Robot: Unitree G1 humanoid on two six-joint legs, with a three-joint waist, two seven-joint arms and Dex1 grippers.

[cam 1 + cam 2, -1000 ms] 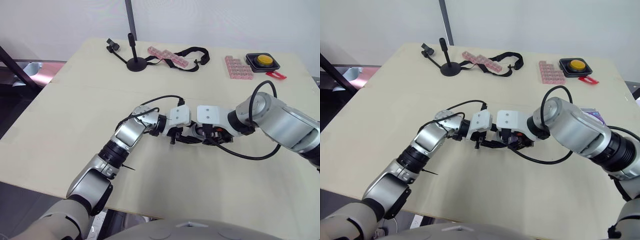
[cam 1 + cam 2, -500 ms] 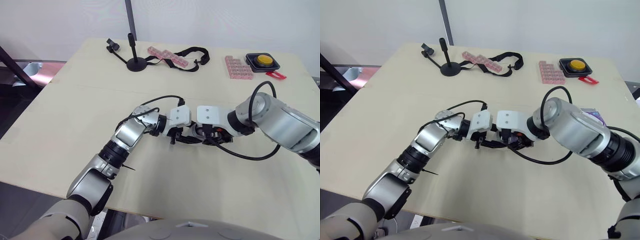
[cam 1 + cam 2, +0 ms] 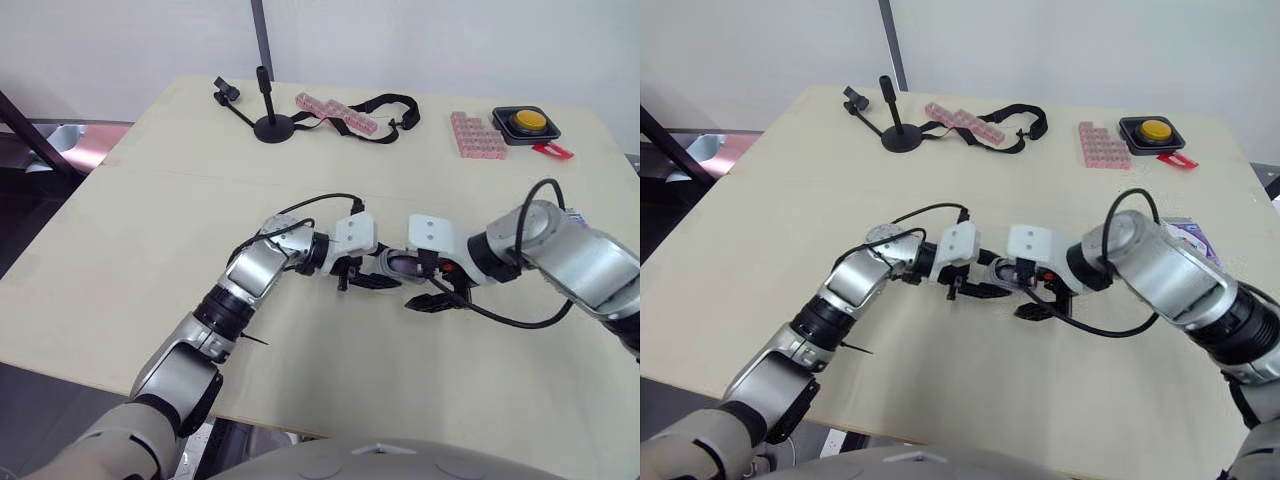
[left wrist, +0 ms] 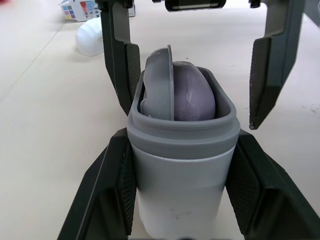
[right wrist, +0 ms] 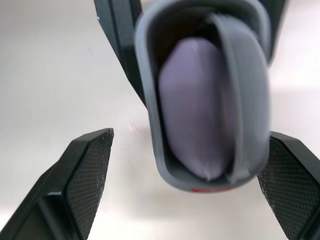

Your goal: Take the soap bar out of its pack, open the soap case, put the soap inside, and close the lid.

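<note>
The grey-and-white soap case (image 4: 182,185) is held on its side above the table's middle, and my left gripper (image 3: 372,277) is shut on its body. Its mouth faces my right arm. The purple soap bar (image 4: 192,95) sits inside, and a grey lid flap (image 4: 157,80) stands in the mouth beside it. My right gripper (image 3: 430,290) is open just right of the case, with one finger on each side of the mouth and neither touching. The right wrist view looks straight into the case (image 5: 150,100) at the soap (image 5: 192,115).
The purple-and-white soap pack (image 3: 1185,232) lies near the right edge. At the back stand a yellow button box (image 3: 525,122), pink blocks (image 3: 475,135), a black stand (image 3: 270,125) and a black strap (image 3: 385,105). A small white object (image 4: 92,37) lies beyond the case.
My right gripper has opened at the case's mouth, and its fingers now stand apart. The case's purple end now shows between the two grippers. The left arm has barely moved.
</note>
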